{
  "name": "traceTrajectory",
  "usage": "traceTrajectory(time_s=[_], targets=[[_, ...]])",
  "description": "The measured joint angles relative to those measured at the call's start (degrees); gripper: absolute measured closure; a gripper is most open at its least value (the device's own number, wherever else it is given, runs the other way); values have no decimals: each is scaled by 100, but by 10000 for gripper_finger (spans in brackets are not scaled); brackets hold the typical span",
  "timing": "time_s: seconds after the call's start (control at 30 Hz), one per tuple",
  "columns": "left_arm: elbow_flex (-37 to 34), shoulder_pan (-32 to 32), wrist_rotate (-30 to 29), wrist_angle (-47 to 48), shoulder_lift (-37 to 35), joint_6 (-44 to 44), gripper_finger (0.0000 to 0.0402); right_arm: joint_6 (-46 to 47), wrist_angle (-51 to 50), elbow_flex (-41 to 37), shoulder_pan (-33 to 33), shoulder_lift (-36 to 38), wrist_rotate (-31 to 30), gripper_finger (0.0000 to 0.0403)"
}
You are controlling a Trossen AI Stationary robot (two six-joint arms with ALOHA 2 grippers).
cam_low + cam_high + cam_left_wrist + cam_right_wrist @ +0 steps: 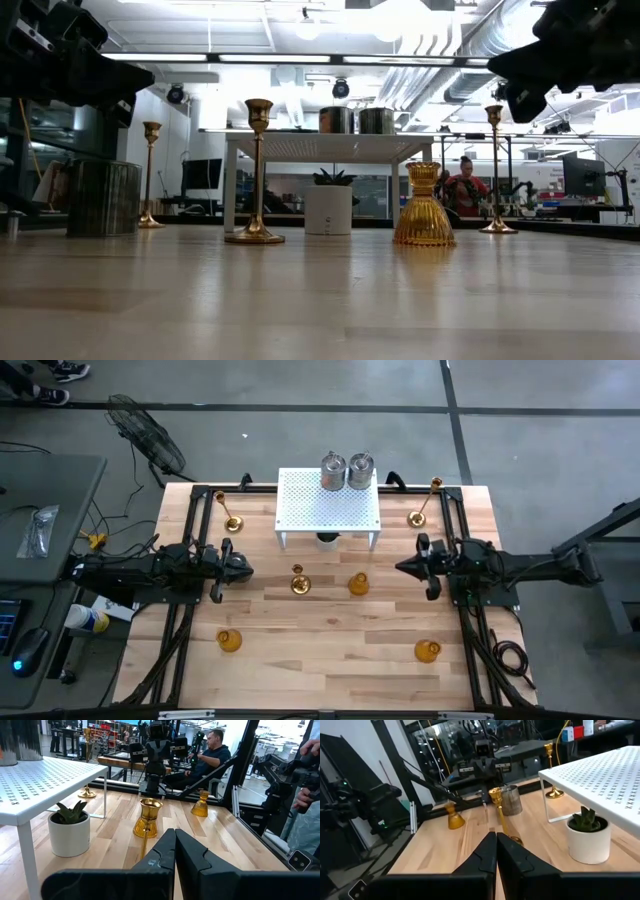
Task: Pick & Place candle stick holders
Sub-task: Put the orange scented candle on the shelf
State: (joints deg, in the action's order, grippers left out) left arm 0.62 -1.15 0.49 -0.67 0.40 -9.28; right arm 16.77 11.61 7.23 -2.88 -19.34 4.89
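Two silvery-grey jar-like holders (333,470) (361,468) stand on the white perforated rack (300,510). A third grey holder shows in the low view (103,198) and the right wrist view (511,800). Slim gold candlesticks stand on their round bases at the far left (228,515), the far right (425,505) and the middle (299,582). Amber holders stand at the middle (358,584), near left (229,640) and near right (428,650). My left gripper (245,568) is shut and empty, left of the middle candlestick (149,812). My right gripper (402,568) is shut and empty, right of the middle amber holder.
A small white pot with a green plant (70,832) stands under the rack. Black frame rails run along the table's left and right sides. Open wood lies along the near edge between the two near amber holders. People sit in the room beyond the table.
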Motion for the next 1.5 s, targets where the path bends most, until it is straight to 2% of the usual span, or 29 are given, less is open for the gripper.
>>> traceTrajectory(time_s=[0.57,1.5], targets=[[0,2,0,0,0,0,402,-8,341,-670,1,585,-2,400],[0,0,0,0,0,-1,402,-8,307,-678,1,587,-24,399]])
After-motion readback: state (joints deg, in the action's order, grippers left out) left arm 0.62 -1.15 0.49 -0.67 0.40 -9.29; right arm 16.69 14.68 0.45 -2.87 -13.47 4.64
